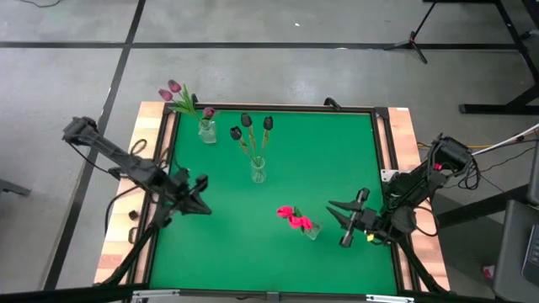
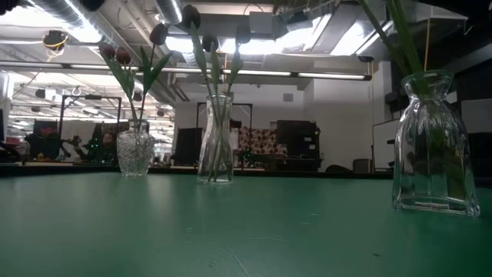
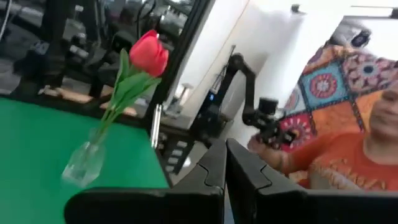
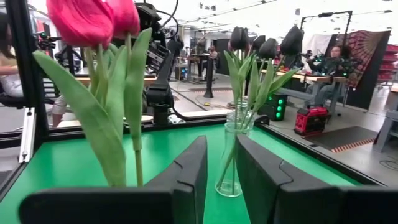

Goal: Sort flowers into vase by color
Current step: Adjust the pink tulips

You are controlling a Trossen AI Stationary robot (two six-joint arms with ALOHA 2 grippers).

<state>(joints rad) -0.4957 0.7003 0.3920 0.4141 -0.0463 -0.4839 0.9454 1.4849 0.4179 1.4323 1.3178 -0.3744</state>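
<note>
Closest to the low camera stood a ribbed glass vase (image 2: 434,146) holding the pink-red tulips (image 1: 294,217), near the right side of the green surface (image 1: 337,151). Black tulips (image 1: 251,128) sat in the tall middle vase (image 1: 258,170); mauve tulips (image 1: 175,93) sat in the far-left vase (image 1: 206,130). From the pictures all flowers looked already sorted, none loose on the surface.

Right end effector (image 1: 347,220) hovered just beside the pink-red vase, fingers (image 4: 186,180) slightly apart with nothing between them. Left end effector (image 1: 199,195) moved mid-left over the surface, fingers (image 3: 214,168) pressed together, empty.

Handling judgement:
- stems thin and light, likely wire-cored plastic, some flex; heads soft fabric, would crush or slip
- best hold: mid-stem, above the leaves' base, below the head, so the tulip hangs roughly plumb
- leaves flared wide, could snag on neighbours or the vase neck when lifting out
- vases glass and light with narrow necks; a sideways pull on a stem could tip one, so lift straight up
- far-left vase closest to the surface edge, least margin for a nudge
</note>
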